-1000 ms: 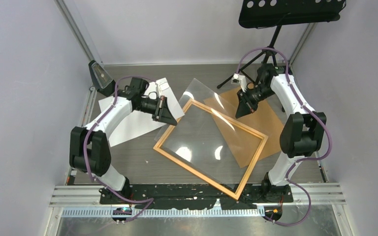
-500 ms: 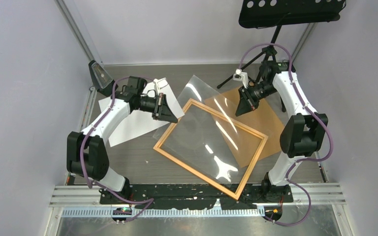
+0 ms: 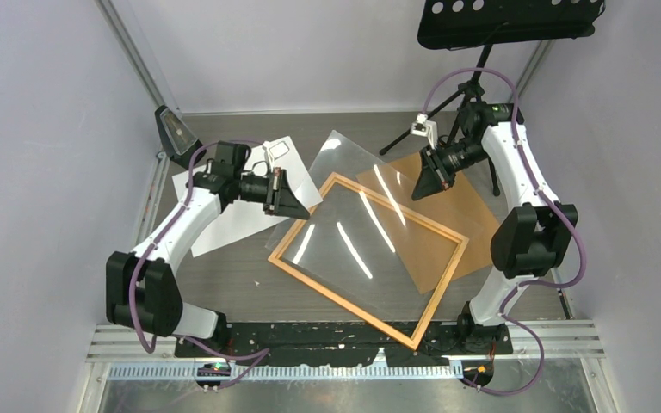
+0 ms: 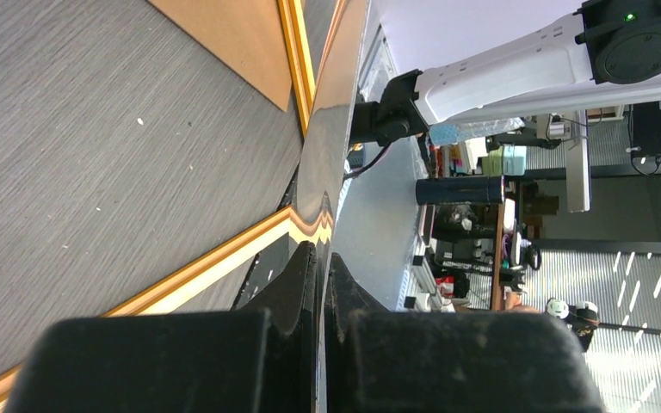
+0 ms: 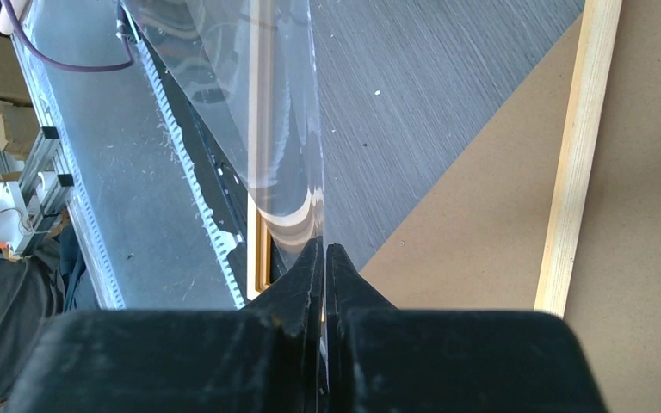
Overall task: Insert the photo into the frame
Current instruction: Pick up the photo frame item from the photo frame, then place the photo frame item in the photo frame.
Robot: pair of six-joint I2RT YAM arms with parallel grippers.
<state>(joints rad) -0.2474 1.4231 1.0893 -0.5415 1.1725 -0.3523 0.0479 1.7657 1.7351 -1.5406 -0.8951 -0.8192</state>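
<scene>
Left gripper (image 3: 298, 206) and right gripper (image 3: 419, 191) each pinched tight on adjacent edges of the clear sheet (image 3: 357, 232), held over the frame (image 3: 341, 301). Photo (image 3: 224, 225) lies white side up, just left of the frame.

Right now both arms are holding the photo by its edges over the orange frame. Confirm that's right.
Wrong in one thing: it is the clear sheet, not the photo, that both arms' jaws hold by its edges over the orange frame. The top view shows it; the photo lies flat beside the frame.
</scene>
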